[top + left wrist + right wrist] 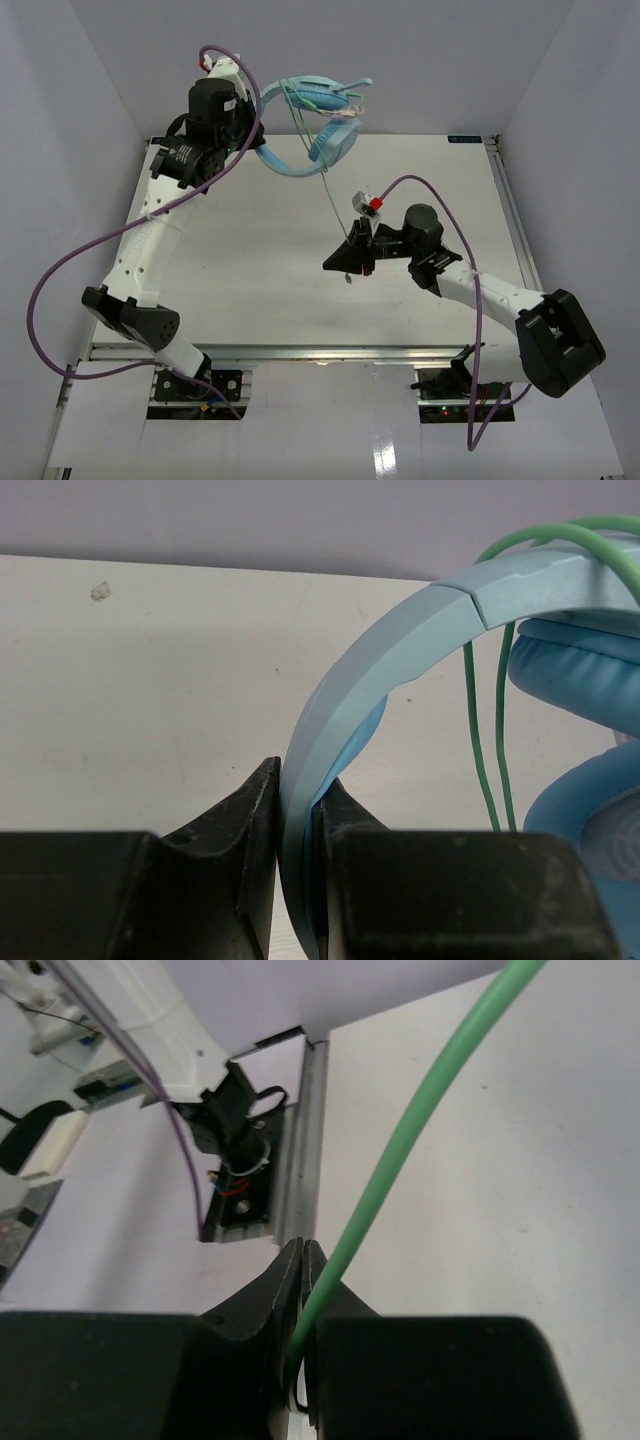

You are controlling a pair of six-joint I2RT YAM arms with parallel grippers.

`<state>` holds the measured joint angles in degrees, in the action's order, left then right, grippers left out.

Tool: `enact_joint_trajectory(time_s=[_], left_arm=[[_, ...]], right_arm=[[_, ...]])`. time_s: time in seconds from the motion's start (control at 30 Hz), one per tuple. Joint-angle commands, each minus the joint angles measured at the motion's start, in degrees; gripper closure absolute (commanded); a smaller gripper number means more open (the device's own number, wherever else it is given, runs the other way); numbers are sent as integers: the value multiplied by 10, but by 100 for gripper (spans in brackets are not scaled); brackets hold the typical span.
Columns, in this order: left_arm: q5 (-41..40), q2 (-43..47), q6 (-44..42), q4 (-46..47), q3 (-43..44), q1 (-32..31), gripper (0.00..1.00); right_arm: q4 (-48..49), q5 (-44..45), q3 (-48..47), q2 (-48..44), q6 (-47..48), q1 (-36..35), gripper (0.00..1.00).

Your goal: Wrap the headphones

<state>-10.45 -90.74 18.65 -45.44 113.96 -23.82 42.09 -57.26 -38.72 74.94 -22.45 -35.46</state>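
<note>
The light-blue headphones [320, 125] hang in the air above the table's far edge. My left gripper [262, 150] is shut on their curved band [340, 720], with a blue earcup [590, 680] to the right in the left wrist view. The thin green cord [328, 195] loops over the band [500, 740] and runs taut down to my right gripper [340, 262], which is shut on the cord [400, 1150] above the table's middle. The cord's plug end [347, 279] dangles just below the right fingers.
The white table [250, 270] lies below both arms, with metal rails at its edges [510, 210]. Purple robot cables [60, 270] arc off the left and right arms. The left arm's base mount [235, 1160] shows in the right wrist view.
</note>
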Motion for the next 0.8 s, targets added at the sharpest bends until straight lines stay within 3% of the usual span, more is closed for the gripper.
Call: enact_joint_trajectory(time_s=[0.0,0.13,0.27,0.37,0.5,0.63,0.77], left_arm=[[-31,-1,-5,37,-18,15,100],[-46,-12,-44,30,-83,16,100],[-40,-13,-82,31,-176,16,100],[-18,-23,-99,35,-236,9,100],[12,-41,-136,36,-297,-21,100],[91,-48,-164,37,-333,-48,100],[204,-33,-192,38,-355,-61,100]], right_arm=[[-301,107,-93,-27,242,-16,92],[-528,269,-204,-19,410,-37,92],[-611,466,-245,-35,540,-88,92],[-609,639,-248,-42,647,-127,92],[-543,764,-227,-47,755,-157,92],[-451,817,-197,-46,860,-165,92],[-356,793,-149,-57,939,-165,92]])
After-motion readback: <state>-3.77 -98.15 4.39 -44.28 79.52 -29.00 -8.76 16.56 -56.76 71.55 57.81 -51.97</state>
